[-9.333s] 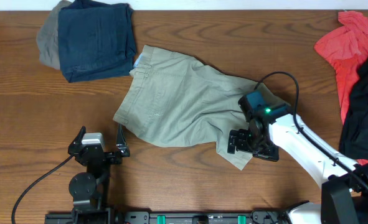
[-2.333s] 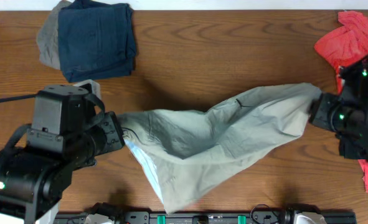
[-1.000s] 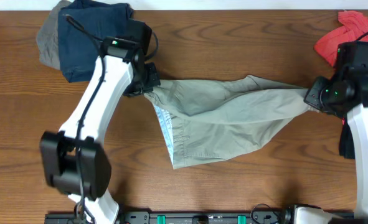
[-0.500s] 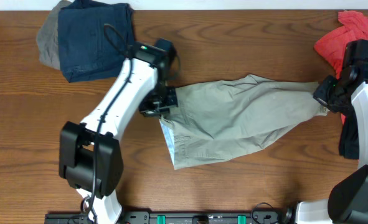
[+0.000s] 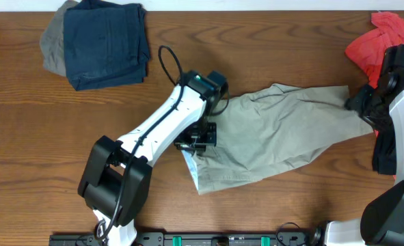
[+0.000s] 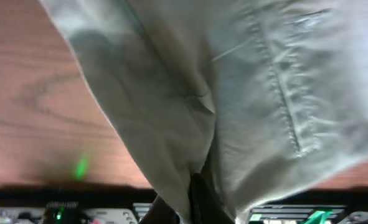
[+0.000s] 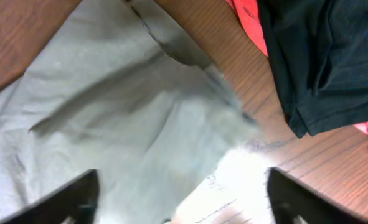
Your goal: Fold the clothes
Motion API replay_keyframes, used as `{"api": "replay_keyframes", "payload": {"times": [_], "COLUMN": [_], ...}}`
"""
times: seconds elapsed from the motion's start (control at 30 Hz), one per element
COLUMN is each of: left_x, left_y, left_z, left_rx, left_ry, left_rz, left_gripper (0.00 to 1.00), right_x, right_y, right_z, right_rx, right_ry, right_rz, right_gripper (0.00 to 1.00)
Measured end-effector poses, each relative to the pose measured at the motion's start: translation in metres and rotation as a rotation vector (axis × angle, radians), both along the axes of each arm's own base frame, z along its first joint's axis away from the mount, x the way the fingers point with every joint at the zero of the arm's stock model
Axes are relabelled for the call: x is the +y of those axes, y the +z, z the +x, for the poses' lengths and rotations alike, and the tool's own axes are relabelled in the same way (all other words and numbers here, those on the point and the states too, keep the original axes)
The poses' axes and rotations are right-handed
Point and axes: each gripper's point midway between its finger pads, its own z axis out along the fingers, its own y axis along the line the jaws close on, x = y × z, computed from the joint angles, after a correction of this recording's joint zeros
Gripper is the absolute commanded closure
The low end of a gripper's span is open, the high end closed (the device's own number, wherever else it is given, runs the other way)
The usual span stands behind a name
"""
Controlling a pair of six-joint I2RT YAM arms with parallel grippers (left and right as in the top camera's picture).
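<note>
shorts (image 5: pixel 284 133): mid worktop, running to the right edge, bunched
left gripper (image 5: pixel 196 137): clamped on shorts' left end
right gripper (image 5: pixel 360 104): jaws wide, over shorts' right end, cloth loose below

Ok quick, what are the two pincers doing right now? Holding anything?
Left pincer: closed, pinching the pale khaki-grey cotton shorts.
Right pincer: open, holding nothing.
</note>
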Motion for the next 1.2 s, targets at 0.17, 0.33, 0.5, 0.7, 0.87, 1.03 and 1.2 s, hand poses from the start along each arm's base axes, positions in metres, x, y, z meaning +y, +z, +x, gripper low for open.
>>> {"api": "replay_keyframes", "payload": {"times": [0.17, 0.33, 0.5, 0.7, 0.87, 1.03, 1.2], "left_x": [0.010, 0.013, 0.010, 0.004, -0.019, -0.037, -0.035], "left_y": [-0.009, -0.016, -0.017, -0.017, -0.023, -0.025, -0.025], "left_z": [-0.021, -0.038, -0.044, -0.047, -0.050, -0.065, -0.073], "left_rx": [0.072, 0.116, 0.126, 0.140, 0.100, 0.086, 0.109], "left_ry": [-0.006, -0.023, -0.036, -0.032, -0.082, -0.127, -0.134], "left_rz": [0.047, 0.071, 0.073, 0.048, -0.005, -0.011, 0.005], "left_gripper": [0.85, 0.59, 0.54, 0.53, 0.51, 0.67, 0.68], "right_x": [0.000, 0.005, 0.010, 0.013, 0.014, 0.015, 0.014], "right_y": [0.000, 0.000, -0.001, -0.011, -0.020, -0.021, -0.021], "right_z": [0.000, 0.003, 0.003, -0.002, -0.006, -0.006, -0.003], "right_rx": [0.003, -0.009, -0.011, 0.012, 0.024, 0.024, 0.014], "right_ry": [0.015, 0.049, 0.068, 0.073, 0.075, 0.077, 0.078], "right_rz": [-0.001, 0.026, 0.048, 0.063, 0.069, 0.070, 0.067], "right_gripper": [0.01, 0.01, 0.01, 0.01, 0.01, 0.01, 0.01]}}
